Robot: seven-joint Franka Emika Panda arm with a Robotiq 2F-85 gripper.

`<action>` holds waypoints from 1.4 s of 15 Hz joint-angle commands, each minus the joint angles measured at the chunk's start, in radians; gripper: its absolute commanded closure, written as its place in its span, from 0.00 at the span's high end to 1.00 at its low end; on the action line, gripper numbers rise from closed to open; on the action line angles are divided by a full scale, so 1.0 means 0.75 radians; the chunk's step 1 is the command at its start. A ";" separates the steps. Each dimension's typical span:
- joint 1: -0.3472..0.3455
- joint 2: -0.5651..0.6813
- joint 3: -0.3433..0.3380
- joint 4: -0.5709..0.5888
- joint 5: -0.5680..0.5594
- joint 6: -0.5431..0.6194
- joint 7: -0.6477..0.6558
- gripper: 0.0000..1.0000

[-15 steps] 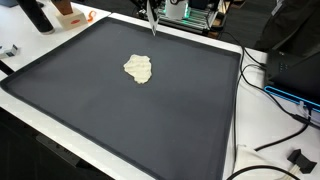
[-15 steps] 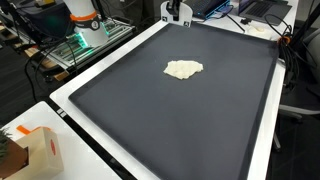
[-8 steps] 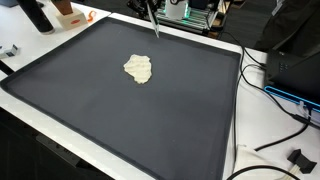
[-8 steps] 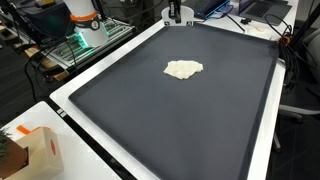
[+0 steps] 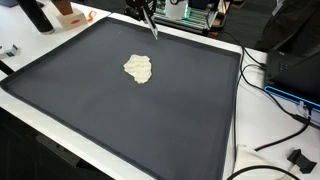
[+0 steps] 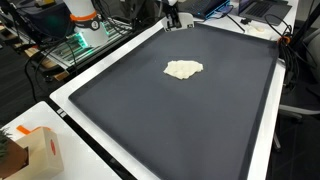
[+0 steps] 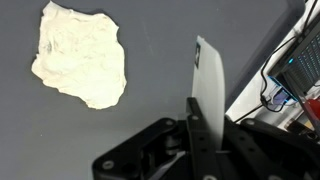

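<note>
Since a second ago the gripper (image 5: pixel 150 24) has shifted a little at the far edge of the mat (image 5: pixel 150 125), and more of its dark wrist shows. The dough (image 5: pixel 138 68) has not moved. It lies flattened and cream-coloured near the middle of the mat, well apart from the gripper, with bare mat between them and nothing in the way.

In the wrist view the fingers (image 7: pixel 208 85) look pressed together on a thin white scraper. The dough (image 7: pixel 80 55) lies off to one side of it.

Around the mat:
- A pale box (image 5: pixel 68 13) and a black bottle (image 5: pixel 36 16) stand past one far corner.
- Cables (image 5: pixel 270 92) trail along the side.
- In an exterior view, a white robot base (image 6: pixel 82 18) stands beyond the mat.
</note>
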 commanded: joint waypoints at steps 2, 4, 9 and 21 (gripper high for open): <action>-0.042 0.049 -0.011 -0.021 0.150 0.000 -0.159 0.01; -0.060 0.079 -0.015 -0.017 0.222 -0.016 -0.218 0.01; -0.095 0.147 -0.019 -0.010 0.345 -0.020 -0.278 0.01; -0.120 0.243 -0.028 -0.003 0.451 0.014 -0.176 0.01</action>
